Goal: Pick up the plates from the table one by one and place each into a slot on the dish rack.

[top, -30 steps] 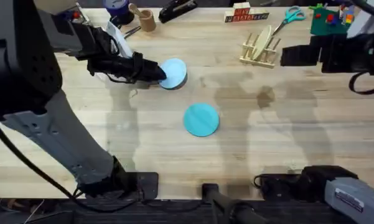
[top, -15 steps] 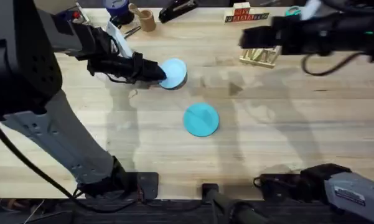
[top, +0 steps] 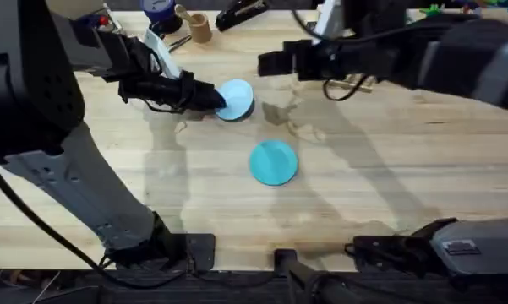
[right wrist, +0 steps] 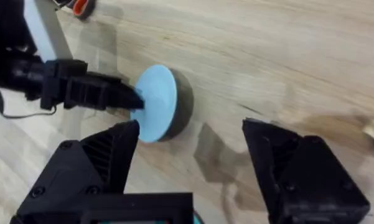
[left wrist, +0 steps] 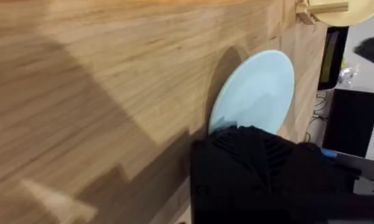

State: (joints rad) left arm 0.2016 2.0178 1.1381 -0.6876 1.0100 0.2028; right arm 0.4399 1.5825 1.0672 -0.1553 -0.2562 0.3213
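My left gripper (top: pixel 210 98) is shut on the near rim of the pale sky-blue plate (top: pixel 237 99), which is tilted up off the table (top: pixel 389 194). In the left wrist view the plate (left wrist: pixel 258 87) sticks out beyond my black finger (left wrist: pixel 249 162). The turquoise plate (top: pixel 274 162) lies flat mid-table. My right gripper (top: pixel 272 62) hangs open at the back, just right of the held plate. Its wrist view shows the pale plate (right wrist: pixel 155 102) and the left gripper (right wrist: pixel 106 93) ahead of its spread fingers (right wrist: pixel 99 165). A corner of the dish rack (left wrist: pixel 317 7) shows; overhead, the right arm covers it.
A small wooden cup (top: pixel 200 25), a black tool (top: pixel 241 12) and a blue round item (top: pixel 159 7) sit along the back edge. The right arm (top: pixel 423 55) spans the back right of the table. A cream plate (left wrist: pixel 355 12) stands in the rack.
The right arm has swung left along the back of the table, from the far right to beside the pale plate, and now covers the rack. The left arm and both plates have not moved.
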